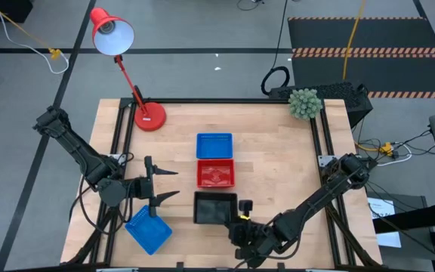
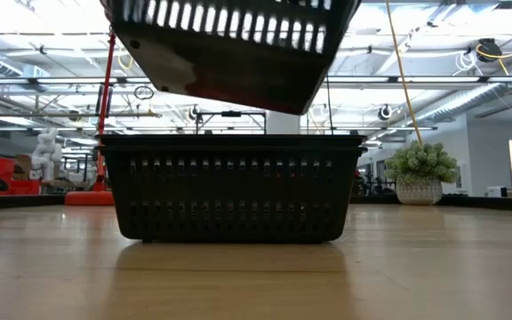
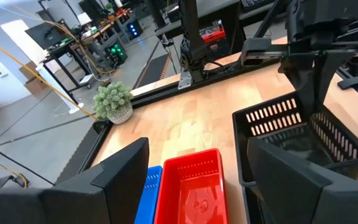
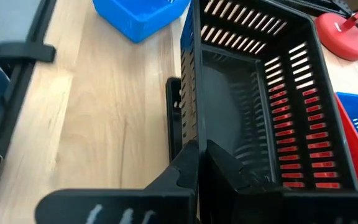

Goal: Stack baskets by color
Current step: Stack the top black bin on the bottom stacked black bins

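My right gripper (image 1: 240, 214) is shut on a black basket (image 2: 229, 44) and holds it tilted just above a second black basket (image 2: 229, 187), which stands on the table near the front edge. Beyond these, a red basket (image 1: 215, 174) and a blue basket (image 1: 214, 145) stand in a row toward the far edge. Another blue basket (image 1: 148, 231) lies askew at the near left. My left gripper (image 1: 171, 184) hovers open above the table, left of the row, pointing at it with nothing between its fingers. My right gripper grips the upper black basket by one side wall (image 4: 193, 118) at the rim, one finger inside the basket and one outside. The fingers slant down from the table's near right. The basket hangs tilted, lifted clear, over the lower black basket's rim (image 4: 174, 118).
A red desk lamp (image 1: 148, 115) stands at the far left of the table and a small potted plant (image 1: 304, 103) at the far right corner. Bare wood lies right of the basket row and between the lamp and the baskets.
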Controlling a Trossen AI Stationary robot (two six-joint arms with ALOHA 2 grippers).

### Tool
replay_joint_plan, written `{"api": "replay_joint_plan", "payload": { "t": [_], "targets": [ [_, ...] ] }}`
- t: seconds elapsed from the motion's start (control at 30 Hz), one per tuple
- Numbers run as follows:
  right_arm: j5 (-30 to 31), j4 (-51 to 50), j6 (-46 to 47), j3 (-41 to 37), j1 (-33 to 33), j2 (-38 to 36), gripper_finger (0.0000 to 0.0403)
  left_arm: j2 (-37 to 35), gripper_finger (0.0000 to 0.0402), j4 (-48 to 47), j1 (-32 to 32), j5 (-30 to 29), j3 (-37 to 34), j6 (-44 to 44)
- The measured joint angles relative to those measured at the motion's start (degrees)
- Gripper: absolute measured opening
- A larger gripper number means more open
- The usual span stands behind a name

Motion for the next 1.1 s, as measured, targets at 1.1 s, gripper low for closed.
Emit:
{"api": "replay_joint_plan", "payload": {
  "t": [1.1],
  "targets": [
    [-1.85, 4.82, -5.58, -6.21, -0.57, 0.0, 0.0007, 0.0, 0.0273, 0.04, 0.0, 0.04, -0.02, -0.04]
  ]
}}
